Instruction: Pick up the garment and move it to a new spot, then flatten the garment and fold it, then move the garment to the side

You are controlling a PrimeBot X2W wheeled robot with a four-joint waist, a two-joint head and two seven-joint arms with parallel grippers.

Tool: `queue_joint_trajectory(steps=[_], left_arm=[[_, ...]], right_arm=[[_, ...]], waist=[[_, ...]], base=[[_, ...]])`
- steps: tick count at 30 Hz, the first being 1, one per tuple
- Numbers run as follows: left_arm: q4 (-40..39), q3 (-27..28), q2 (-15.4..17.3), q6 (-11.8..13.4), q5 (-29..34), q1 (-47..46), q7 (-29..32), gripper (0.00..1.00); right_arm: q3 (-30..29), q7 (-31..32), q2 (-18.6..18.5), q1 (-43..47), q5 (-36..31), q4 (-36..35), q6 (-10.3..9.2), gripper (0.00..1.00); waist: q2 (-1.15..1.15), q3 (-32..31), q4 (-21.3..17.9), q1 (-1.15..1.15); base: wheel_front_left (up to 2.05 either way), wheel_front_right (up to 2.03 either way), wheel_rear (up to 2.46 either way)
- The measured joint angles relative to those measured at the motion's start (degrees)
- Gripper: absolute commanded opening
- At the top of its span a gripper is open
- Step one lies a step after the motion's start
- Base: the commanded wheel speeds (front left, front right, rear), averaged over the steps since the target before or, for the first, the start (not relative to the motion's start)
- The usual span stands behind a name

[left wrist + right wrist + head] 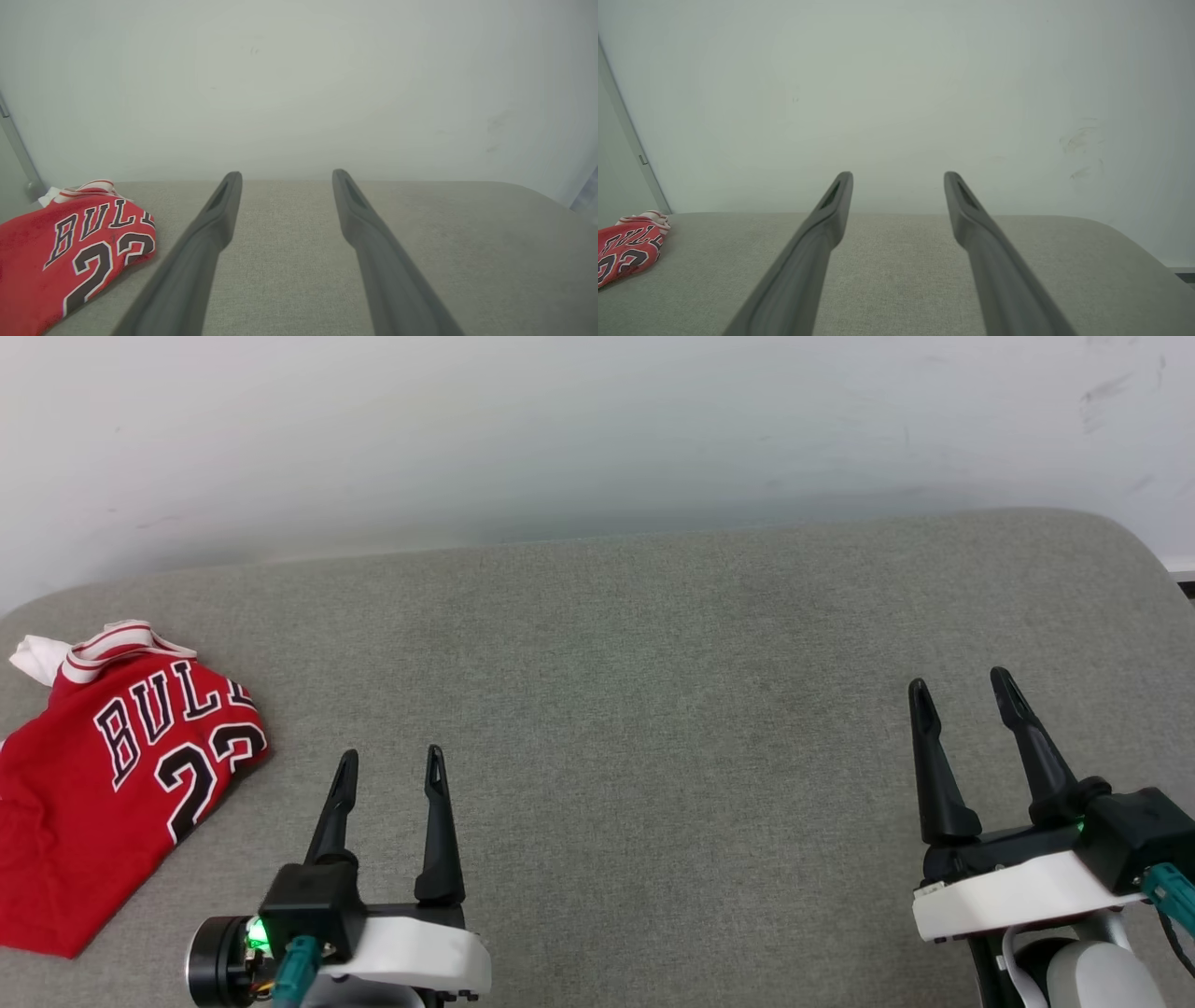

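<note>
Jersey [112, 775] lies folded, print up, at the far left edge of the grey pad [653, 728], near the left gripper [392, 765] on its left, not touching; right gripper [962, 683] well apart at pad's right; both grippers spread wide, empty.

Surface: grey woven fabric pad [653, 709], far corners rounded, weave even, faint darker patches mid-pad. Behind its far edge: white matte wall [560, 429]. Dark scuffs [1111, 392] on the wall, upper right. Thin grey strip [18, 149] runs slantwise up the wall at the far left of both wrist views; purpose not discernible.
</note>
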Motion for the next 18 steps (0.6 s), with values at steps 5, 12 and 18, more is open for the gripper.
queue_joint_trajectory(steps=[5, 12, 18], left_arm=[[0.99, -4.59, 2.41, 3.13, 2.04, -1.22, -0.68, 1.00], [0.42, -5.90, 2.60, 5.14, 1.47, -1.40, -1.55, 1.00], [-0.71, -0.88, -0.49, 0.60, -0.01, 0.34, -2.26, 1.00]], right_arm=[[0.54, -0.58, 0.00, 0.00, -2.52, 0.14, 0.00, 1.00], [1.69, -1.54, -0.01, 0.02, -1.37, 0.22, 0.00, 1.00], [1.58, -2.22, -0.01, 0.05, -0.32, 1.09, 0.01, 1.00]], waist=[[0.00, 0.17, -0.16, 0.00], [0.00, 0.26, -0.33, 0.00], [0.00, 0.54, -0.45, 0.00]], base=[[0.00, 0.00, 0.00], [0.00, 0.00, 0.00], [0.00, 0.00, 0.00]])
